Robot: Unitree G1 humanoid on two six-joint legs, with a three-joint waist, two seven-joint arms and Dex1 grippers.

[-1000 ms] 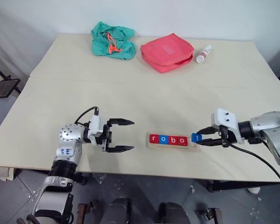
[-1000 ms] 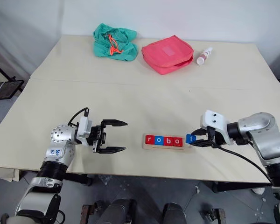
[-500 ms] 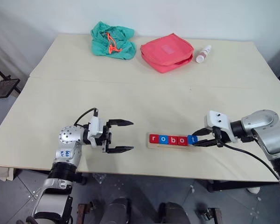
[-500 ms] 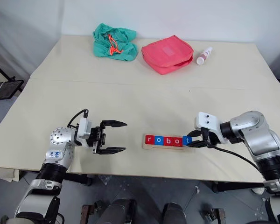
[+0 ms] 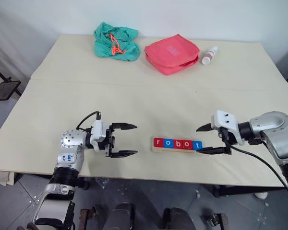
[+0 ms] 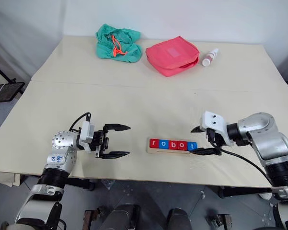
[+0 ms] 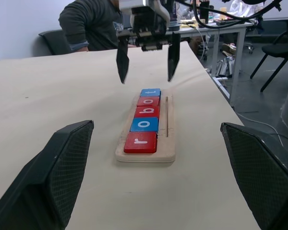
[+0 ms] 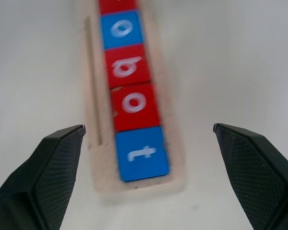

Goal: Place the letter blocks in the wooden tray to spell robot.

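Note:
The wooden tray (image 5: 175, 150) lies near the table's front edge, right of centre. Five letter blocks sit in it in a row: red r (image 5: 158, 143), blue o (image 5: 168, 143), red b (image 5: 177, 143), red o (image 5: 187, 143), blue t (image 5: 197, 144). My right gripper (image 5: 199, 140) is open at the tray's right end, one finger on each side of the t block (image 8: 141, 153) and not touching it. My left gripper (image 5: 136, 139) is open, level and empty, a short way left of the tray and pointing at it.
At the back of the table lie a green cloth bag (image 5: 115, 40), a red pouch (image 5: 172, 52) and a small white bottle (image 5: 209, 55). A seated person (image 7: 91, 24) and desks show beyond the table in the left wrist view.
My right gripper carried the blue t block left into the tray's right end, then opened and let it go. The left arm has not moved.

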